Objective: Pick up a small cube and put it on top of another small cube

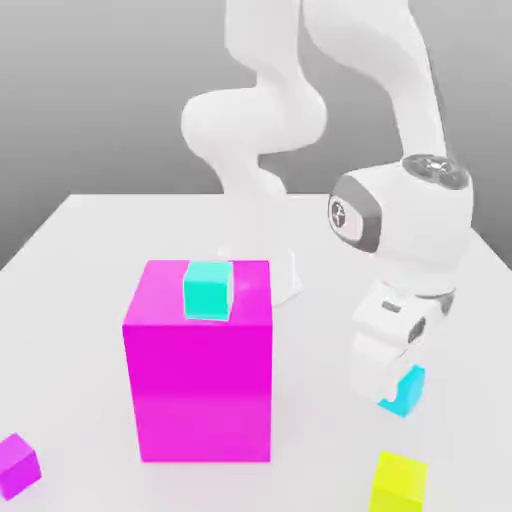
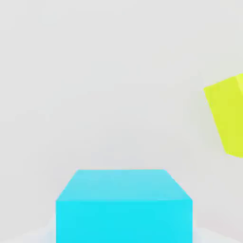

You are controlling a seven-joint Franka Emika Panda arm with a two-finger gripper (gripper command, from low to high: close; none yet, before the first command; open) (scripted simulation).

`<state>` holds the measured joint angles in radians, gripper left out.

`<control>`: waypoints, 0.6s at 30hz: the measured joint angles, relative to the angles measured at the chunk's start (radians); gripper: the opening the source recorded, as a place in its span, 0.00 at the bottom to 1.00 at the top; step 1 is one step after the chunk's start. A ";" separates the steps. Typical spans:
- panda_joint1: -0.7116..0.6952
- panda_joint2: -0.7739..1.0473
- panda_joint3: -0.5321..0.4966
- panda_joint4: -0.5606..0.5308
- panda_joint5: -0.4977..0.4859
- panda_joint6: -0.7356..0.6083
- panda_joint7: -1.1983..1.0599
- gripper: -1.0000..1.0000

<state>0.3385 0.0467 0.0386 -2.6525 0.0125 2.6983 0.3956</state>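
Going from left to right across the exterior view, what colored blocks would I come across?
Small purple cube, big magenta block with a small turquoise cube on top, then a small sky-blue cube; a yellow cube overlaps its span.

Bent white arm [image 1: 255, 120], hand [image 1: 398, 312] downward, fingers [image 1: 374, 370] closed (gripping)

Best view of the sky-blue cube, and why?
Hand view: the sky-blue cube appears large, its top face and one side plain, though the picture's edge cuts it off. In the exterior view it is small, partly hidden behind the gripper, right of the magenta block.
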 joint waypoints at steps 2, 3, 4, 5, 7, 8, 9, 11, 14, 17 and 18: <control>-0.043 -0.067 -0.018 0.019 0.013 -0.086 -0.011 0.00; -0.061 -0.101 -0.029 0.029 0.016 -0.130 -0.014 0.00; -0.076 -0.134 -0.039 0.039 0.016 -0.173 -0.015 0.00; -0.089 -0.168 -0.051 0.049 0.014 -0.217 -0.014 0.00; -0.121 -0.235 -0.077 0.069 0.005 -0.303 -0.010 0.00; -0.139 -0.268 -0.091 0.078 -0.002 -0.347 -0.006 0.00; -0.157 -0.302 -0.104 0.088 -0.009 -0.390 -0.001 0.00; -0.197 -0.369 -0.129 0.108 -0.027 -0.476 0.010 0.00; -0.262 -0.470 -0.162 0.138 -0.058 -0.606 0.030 0.00; -0.305 -0.515 -0.182 0.127 -0.078 -0.638 0.042 0.00; -0.309 -0.505 -0.185 0.105 -0.080 -0.607 0.042 0.00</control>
<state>0.0293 -0.4585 -0.1463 -2.5473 -0.0677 2.0910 0.4378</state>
